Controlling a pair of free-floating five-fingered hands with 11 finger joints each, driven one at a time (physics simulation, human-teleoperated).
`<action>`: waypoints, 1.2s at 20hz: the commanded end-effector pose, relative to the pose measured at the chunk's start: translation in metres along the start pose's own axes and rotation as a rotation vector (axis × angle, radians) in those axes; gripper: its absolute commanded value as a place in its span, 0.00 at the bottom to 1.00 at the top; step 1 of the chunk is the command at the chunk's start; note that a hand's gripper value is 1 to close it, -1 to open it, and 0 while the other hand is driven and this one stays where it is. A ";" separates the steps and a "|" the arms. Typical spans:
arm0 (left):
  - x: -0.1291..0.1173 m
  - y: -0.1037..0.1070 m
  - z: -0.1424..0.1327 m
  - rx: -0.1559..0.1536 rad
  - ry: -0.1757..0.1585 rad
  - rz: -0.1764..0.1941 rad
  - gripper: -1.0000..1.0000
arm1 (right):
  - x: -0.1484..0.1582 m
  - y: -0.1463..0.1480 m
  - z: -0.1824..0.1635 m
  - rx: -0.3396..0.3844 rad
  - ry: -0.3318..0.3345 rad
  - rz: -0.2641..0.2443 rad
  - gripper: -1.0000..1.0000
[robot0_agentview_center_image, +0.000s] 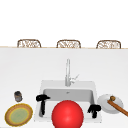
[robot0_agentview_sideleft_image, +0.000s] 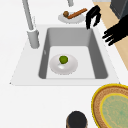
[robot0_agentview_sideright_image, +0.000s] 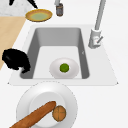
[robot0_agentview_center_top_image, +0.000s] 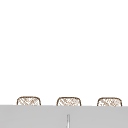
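Front view: two black hands float over the front edge of a grey sink (robot0_agentview_center_image: 93, 88), and a large red ball (robot0_agentview_center_image: 67, 114) hides the basin's middle.
Left hand (robot0_agentview_center_image: 42, 98): it hangs above the sink's front left corner with its fingers pointing forward and slightly down, relaxed, grasping nothing. From the left side it shows as spread dark fingers (robot0_agentview_sideleft_image: 115, 33) over the wooden strip beside the counter.
Right hand (robot0_agentview_center_image: 94, 109): it hovers at the sink's front right corner, just beside the white plate, fingers curled down and gripping nothing. From the right side it is a rounded black shape (robot0_agentview_sideright_image: 15, 60) over the basin's near left corner; from the left side its fingers (robot0_agentview_sideleft_image: 92, 17) arch downward near the plate.
White plate (robot0_agentview_sideright_image: 26, 105): it sits on the counter right of the sink, carrying a long brown baguette (robot0_agentview_sideright_image: 35, 115) and a small round brown bun (robot0_agentview_sideright_image: 59, 113), which touch.
Sink bowl (robot0_agentview_sideleft_image: 71, 67): a shallow white bowl lies on the basin floor with a small green lime (robot0_agentview_sideleft_image: 63, 59) in its middle, well apart from both hands.
Faucet (robot0_agentview_center_image: 68, 72): it stands upright behind the basin.
Left counter: a yellow-rimmed woven plate (robot0_agentview_center_image: 18, 114) lies there, with a small dark cup (robot0_agentview_center_image: 18, 96) just behind it.
Background: three wicker chair backs (robot0_agentview_center_top_image: 68, 101) line the far edge.
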 end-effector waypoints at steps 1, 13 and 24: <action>0.022 -0.021 0.001 0.020 0.002 -0.005 0.00 | 0.000 0.000 0.000 0.000 0.000 0.000 0.50; 0.083 -0.085 0.010 0.039 0.007 0.011 0.00 | 0.000 0.000 0.000 0.000 0.000 0.000 0.50; 0.077 -0.079 0.006 -0.003 -0.008 -0.014 0.50 | 0.007 -0.018 -0.008 -0.026 -0.001 0.025 0.00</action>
